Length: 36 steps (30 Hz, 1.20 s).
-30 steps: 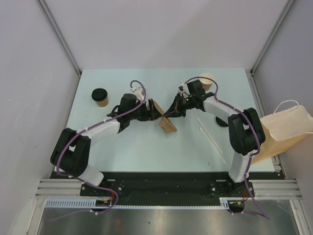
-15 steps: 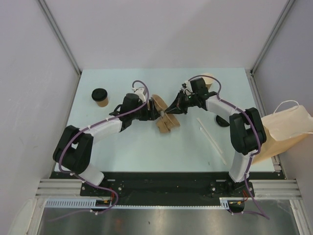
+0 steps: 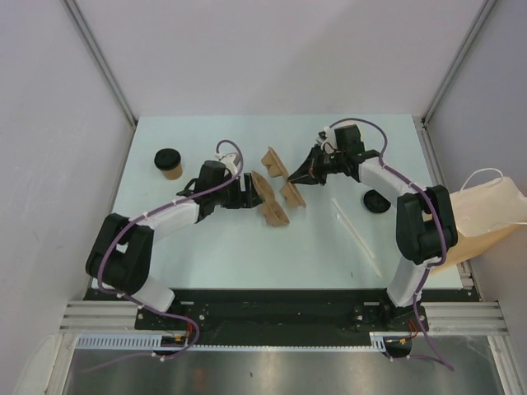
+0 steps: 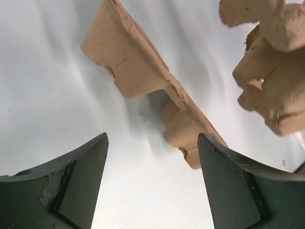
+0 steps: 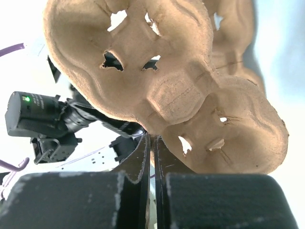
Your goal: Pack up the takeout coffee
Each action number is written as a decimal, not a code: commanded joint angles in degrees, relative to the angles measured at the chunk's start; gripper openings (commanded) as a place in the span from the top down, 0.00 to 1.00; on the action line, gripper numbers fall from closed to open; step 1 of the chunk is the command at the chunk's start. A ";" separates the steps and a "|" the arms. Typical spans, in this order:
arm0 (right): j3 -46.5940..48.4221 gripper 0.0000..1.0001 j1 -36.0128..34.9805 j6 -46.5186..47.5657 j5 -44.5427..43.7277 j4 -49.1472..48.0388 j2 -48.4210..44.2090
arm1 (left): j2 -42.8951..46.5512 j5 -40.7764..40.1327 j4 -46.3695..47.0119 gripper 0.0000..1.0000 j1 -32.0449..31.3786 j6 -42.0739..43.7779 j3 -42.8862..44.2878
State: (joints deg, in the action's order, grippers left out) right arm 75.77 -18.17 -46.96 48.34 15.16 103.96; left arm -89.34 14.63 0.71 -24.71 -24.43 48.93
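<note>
I am counting one paper cup (image 3: 169, 170) on the table (image 3: 206, 263), the only one showing from where I am standing. Two black lids (image 3: 167, 155) (image 3: 376, 201) are showing: one is capping that cup and one is lying loose. Two cardboard carriers (image 3: 270, 203) (image 3: 277, 161) are showing, one down on the table and one up in the air. One paper bag (image 3: 482, 222) is leaning at the right edge. I am making out two thin white sticks (image 3: 346, 218) (image 3: 368, 251) lying end to end, though they are too thin to be sure. Two arms (image 3: 165, 218) (image 3: 416, 222) are reaching over it all.
</note>
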 commanded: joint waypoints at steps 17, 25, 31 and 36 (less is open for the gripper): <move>23.63 1.00 5.51 61.52 -26.97 36.58 -7.03 | 17.97 15.69 -3.08 0.09 8.63 3.77 -2.17; 19.61 1.00 8.50 81.67 -37.25 38.12 -5.00 | 19.11 16.39 -2.65 0.04 9.59 3.43 -1.29; 16.61 1.00 11.58 85.80 -38.84 30.73 -1.84 | 19.20 18.15 -0.89 0.01 9.86 2.19 -1.38; 16.26 1.00 12.11 88.88 -37.35 29.76 2.37 | 18.76 18.94 -1.24 0.01 9.86 4.12 -1.11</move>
State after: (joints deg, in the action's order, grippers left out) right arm 92.23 -6.13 36.84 10.92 48.51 104.05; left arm -71.77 31.29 -2.15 -15.25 -21.93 46.59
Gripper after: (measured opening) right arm 0.021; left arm 0.986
